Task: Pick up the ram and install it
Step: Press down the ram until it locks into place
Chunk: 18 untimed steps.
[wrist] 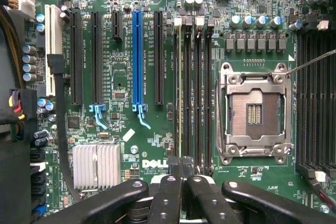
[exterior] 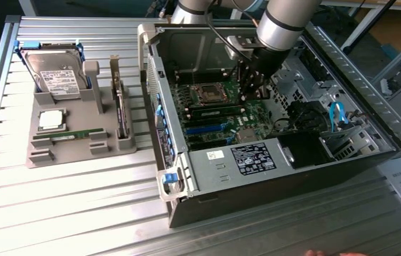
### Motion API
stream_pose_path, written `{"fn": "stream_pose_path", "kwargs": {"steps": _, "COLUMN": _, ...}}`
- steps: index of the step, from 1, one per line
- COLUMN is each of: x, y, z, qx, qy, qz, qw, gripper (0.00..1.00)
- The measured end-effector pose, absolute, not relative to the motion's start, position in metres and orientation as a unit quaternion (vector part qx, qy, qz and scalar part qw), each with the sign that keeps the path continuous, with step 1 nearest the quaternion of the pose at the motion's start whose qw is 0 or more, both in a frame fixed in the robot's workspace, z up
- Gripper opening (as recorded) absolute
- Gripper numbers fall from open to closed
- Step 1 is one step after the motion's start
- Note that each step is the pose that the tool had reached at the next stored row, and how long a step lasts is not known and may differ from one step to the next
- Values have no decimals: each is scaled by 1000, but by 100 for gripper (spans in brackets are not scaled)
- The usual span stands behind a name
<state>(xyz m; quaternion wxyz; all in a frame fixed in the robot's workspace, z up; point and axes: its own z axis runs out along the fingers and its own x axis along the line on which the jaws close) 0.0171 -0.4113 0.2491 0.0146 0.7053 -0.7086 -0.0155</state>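
Gripper [wrist: 181, 174] was seen with jaws closed, tips together, nothing gripped between them; tips were placed just over the memory slots [wrist: 197, 93]; a thin green edge standing in the slot under the tips was judged to be the ram [wrist: 180, 93], upright, beside the open CPU socket [wrist: 254, 111]; latching could not be told; install was judged nearly done. Slot detail was given by the wrist view; wider layout by the exterior view: case [exterior: 208, 160] entered by the arm; another green stick [exterior: 69, 136] seen lying in the tray [exterior: 65, 154], well apart.
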Motion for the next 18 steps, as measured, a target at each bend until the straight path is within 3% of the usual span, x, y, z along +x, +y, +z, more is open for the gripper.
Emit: {"fn": "stream_pose_path", "kwargs": {"steps": 18, "x": 26, "y": -413, "z": 243, "qx": 705, "qy": -709, "qz": -17, "qw": 16, "gripper": 10}}
